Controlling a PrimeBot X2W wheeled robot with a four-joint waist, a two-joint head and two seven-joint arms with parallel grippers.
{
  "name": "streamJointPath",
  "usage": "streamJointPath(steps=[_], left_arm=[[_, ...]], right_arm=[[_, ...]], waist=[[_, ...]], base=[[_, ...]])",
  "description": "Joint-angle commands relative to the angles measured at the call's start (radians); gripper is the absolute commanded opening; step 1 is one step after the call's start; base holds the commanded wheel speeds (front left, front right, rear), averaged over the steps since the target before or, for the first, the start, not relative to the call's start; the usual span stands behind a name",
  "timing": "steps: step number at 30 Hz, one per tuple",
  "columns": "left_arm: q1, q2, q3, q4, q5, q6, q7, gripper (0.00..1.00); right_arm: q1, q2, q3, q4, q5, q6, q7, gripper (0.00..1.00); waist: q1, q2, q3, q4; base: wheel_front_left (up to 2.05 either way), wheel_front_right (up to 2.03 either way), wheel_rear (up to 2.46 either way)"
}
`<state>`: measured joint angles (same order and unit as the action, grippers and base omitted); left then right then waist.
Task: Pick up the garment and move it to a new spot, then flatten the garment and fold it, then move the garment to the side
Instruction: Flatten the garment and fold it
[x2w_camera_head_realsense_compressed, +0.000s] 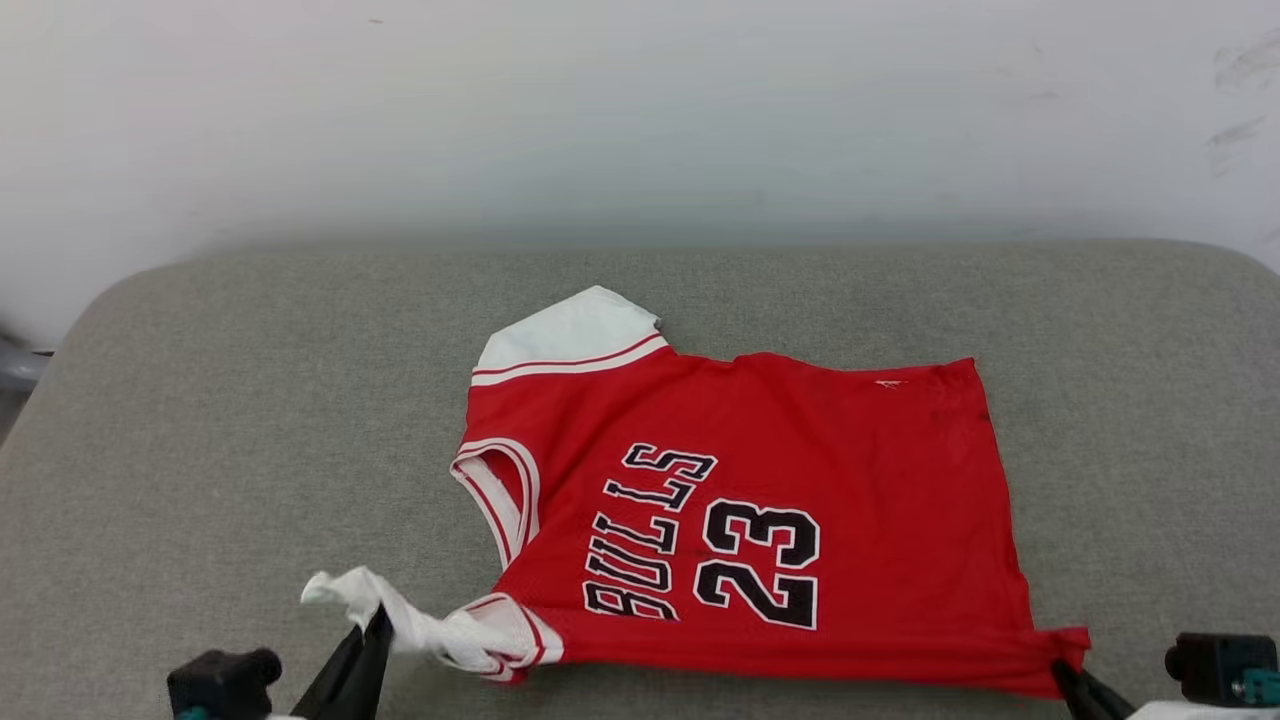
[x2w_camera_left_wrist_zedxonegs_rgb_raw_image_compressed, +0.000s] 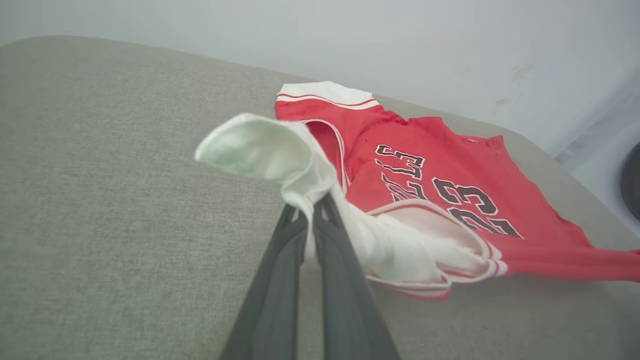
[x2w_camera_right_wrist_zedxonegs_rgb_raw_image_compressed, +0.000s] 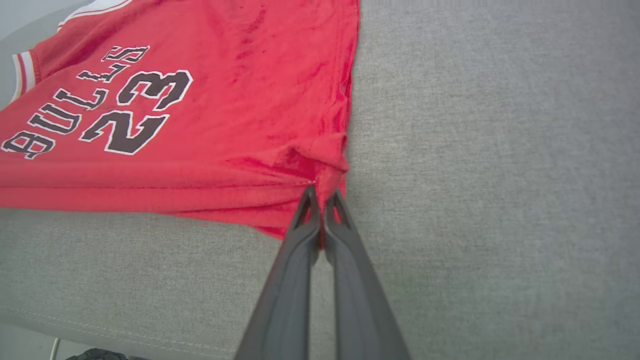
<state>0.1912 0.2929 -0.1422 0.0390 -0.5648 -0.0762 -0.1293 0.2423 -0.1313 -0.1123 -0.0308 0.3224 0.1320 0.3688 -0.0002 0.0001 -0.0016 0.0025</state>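
L fingers (x2w_camera_left_wrist_zedxonegs_rgb_raw_image_compressed: 280, 280) pinch white sleeve (x2w_camera_left_wrist_zedxonegs_rgb_raw_image_compressed: 260, 150) | R fingers (x2w_camera_right_wrist_zedxonegs_rgb_raw_image_compressed: 295, 280) pinch hem corner (x2w_camera_right_wrist_zedxonegs_rgb_raw_image_compressed: 325, 155) | garment (x2w_camera_head_realsense_compressed: 780, 450) spread betw both

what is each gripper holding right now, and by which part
Both hold the garment: the left gripper is shut on its near white sleeve, the right gripper on its near hem corner.

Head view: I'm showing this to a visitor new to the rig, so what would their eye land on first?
The red jersey jumps out, lying in the middle of the grey padded surface with its BULLS 23 print turned on its side. Next, the left gripper at lower left is shut on the bunched white sleeve, and the right gripper at lower right pinches the red hem corner.
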Motion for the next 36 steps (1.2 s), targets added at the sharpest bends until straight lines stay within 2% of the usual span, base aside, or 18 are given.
streamJointPath(steps=[1,11,17,25,26,27,28,29,30,36], left_arm=[[-0.041,0.013,-0.004,0.007,0.009,-0.006,0.005,0.0],[-0.296,0.013,-0.081,0.139,0.017,-0.04,0.011,0.0],[-0.399,0.011,-0.121,0.254,0.006,-0.05,-0.011,0.0],[-0.46,0.004,-0.189,0.387,-0.029,-0.054,-0.042,0.0],[-0.463,0.004,-0.2,0.398,-0.038,-0.055,-0.042,0.07],[-0.466,0.006,-0.212,0.407,-0.044,-0.055,-0.045,0.33],[-0.47,0.006,-0.22,0.412,-0.057,-0.055,-0.053,0.47],[-0.47,0.005,-0.228,0.416,-0.072,-0.055,-0.057,0.81],[-0.47,0.005,-0.237,0.42,-0.085,-0.055,-0.059,1.0],[-0.47,0.034,-0.236,0.441,-0.115,-0.055,-0.091,1.0]], right_arm=[[-0.031,-0.001,-0.002,-0.008,-0.009,-0.002,0.01,0.0],[-0.246,-0.044,0.073,0.069,-0.024,-0.002,0.033,0.0],[-0.354,-0.06,0.126,0.192,-0.021,-0.002,0.0,0.0],[-0.435,-0.063,0.177,0.379,-0.011,-0.002,-0.087,0.02],[-0.438,-0.063,0.183,0.396,-0.008,-0.002,-0.096,0.22],[-0.442,-0.066,0.189,0.409,-0.007,-0.002,-0.109,0.45],[-0.444,-0.064,0.194,0.421,0.004,-0.002,-0.121,0.74],[-0.445,-0.067,0.203,0.428,0.006,-0.002,-0.137,1.0],[-0.447,-0.07,0.21,0.427,0.011,-0.002,-0.164,1.0],[-0.428,-0.084,0.203,0.388,0.023,-0.002,-0.359,1.0]], waist=[[0.0002,-0.0001,0.009,-0.005],[0.0002,-0.0001,0.142,-0.021],[0.0002,-0.0001,0.206,-0.023],[0.0002,-0.0001,0.221,-0.027],[0.0002,-0.0001,0.219,-0.027],[0.0002,-0.0001,0.216,-0.026],[0.0002,-0.0001,0.213,-0.026],[0.0002,-0.0001,0.207,-0.025],[0.0002,-0.0001,0.202,-0.024],[0.0002,-0.0001,0.15,-0.015]], base=[[0.0,0.0,0.0],[0.0,0.0,0.0],[0.0,0.0,0.0],[0.0,0.0,0.0],[0.0,0.0,0.0],[0.0,0.0,0.0],[0.0,0.0,0.0],[0.0,0.0,0.0],[0.0,0.0,0.0],[0.0,0.0,0.0]])
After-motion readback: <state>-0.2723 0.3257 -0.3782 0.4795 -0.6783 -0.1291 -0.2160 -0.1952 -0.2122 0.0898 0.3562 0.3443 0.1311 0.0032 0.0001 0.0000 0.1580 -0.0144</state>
